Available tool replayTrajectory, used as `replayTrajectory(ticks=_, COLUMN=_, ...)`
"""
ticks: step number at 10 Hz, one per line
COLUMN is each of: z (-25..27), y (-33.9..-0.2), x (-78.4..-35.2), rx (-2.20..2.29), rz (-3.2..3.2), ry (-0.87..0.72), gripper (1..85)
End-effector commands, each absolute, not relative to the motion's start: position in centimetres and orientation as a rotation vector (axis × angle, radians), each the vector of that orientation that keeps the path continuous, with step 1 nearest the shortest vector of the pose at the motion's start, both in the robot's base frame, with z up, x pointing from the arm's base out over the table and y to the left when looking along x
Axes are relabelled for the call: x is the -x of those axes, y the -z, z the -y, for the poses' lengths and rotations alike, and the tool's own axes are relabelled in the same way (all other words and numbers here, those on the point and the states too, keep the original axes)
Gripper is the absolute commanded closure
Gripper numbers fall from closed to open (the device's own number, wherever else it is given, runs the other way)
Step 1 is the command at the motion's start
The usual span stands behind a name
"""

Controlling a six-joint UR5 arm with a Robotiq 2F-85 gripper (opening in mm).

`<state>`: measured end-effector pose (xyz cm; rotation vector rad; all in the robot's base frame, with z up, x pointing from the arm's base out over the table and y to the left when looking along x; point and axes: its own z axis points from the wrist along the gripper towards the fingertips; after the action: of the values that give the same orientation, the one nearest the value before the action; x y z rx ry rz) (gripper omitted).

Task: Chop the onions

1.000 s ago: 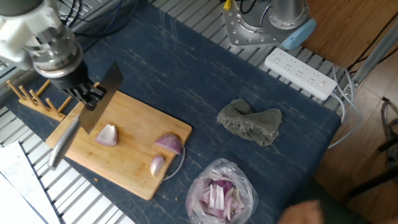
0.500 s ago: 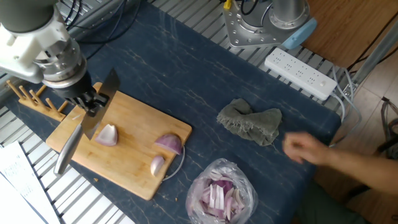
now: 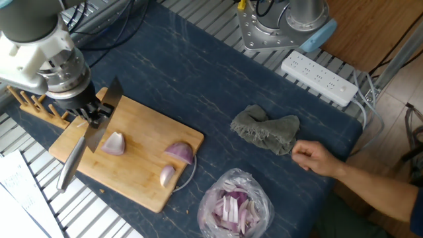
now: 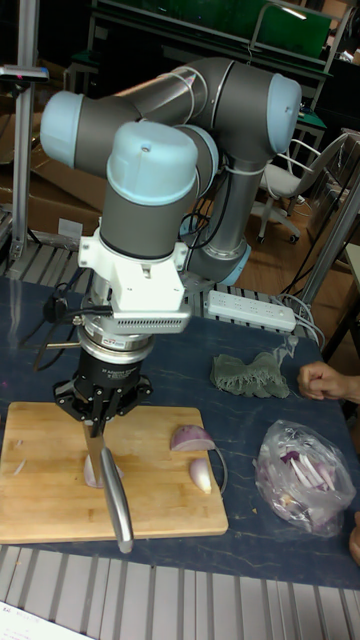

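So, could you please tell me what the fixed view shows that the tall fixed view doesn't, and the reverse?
Only the fixed view shows the wooden rack beside the cutting board and the arm's base plate. Only the tall fixed view shows the arm's upper joints and the office chair. Both show the knife, three onion wedges, the grey-green cloth, the bag of slivers, the power strip and a person's hand.

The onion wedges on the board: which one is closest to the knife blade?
The pale wedge at the board's left, beside the knife. The purple wedge and small wedge lie further right.
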<state>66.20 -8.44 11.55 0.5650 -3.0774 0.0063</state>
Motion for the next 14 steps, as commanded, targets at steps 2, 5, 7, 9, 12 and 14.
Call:
replayTrajectory(ticks=2, z=7.8, y=-10.9, x=-66.5, rx=-0.566, rz=3.086, ry=0.021, gripper=84.7)
replayTrajectory(ticks=5, z=7.6, y=-10.8, x=-66.4, rx=-0.564, rz=3.086, ry=0.019, gripper=84.7)
replayTrajectory(ticks=7, z=7.4, y=-10.7, x=-66.3, rx=-0.561, rz=3.087, ry=0.021, gripper=84.7)
replayTrajectory(ticks=9, z=7.2, y=-10.4, x=-66.3, rx=-0.557, rz=3.09, ry=0.018, gripper=84.7)
replayTrajectory(ticks=12, z=7.0, y=-10.2, x=-66.2, rx=-0.555, rz=3.094, ry=0.015, gripper=84.7)
replayTrajectory(ticks=14, z=6.8, y=-10.1, x=-66.1, rx=-0.555, rz=3.094, ry=0.02, gripper=84.7)
